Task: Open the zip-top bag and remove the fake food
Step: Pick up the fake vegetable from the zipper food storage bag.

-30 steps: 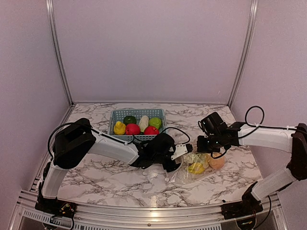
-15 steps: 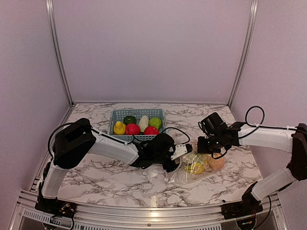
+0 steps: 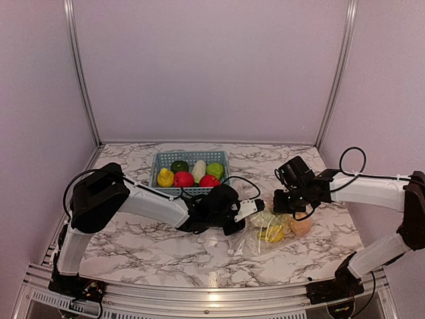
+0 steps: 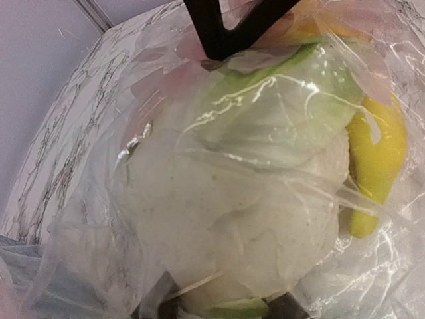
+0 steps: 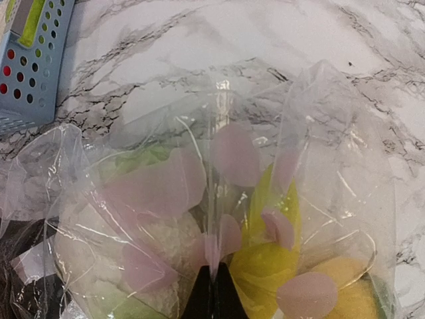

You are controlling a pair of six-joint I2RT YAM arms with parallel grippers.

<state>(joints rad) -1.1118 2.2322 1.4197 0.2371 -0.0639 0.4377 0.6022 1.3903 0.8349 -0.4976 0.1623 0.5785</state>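
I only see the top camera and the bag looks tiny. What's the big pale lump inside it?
Observer: The left wrist camera shows a white cauliflower with green leaves inside the zip-top bag.
Operator: What's the yellow thing beside it?
Observer: A curved banana, right next to the cauliflower.
Operator: Is anything pinching the bag?
Observer: Yes, the right wrist camera shows the right gripper shut on a fold of the plastic.

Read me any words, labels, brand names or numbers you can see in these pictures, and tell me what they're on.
None. No readable text shows on the zip-top bag, the fake food, the blue basket or the marble table.
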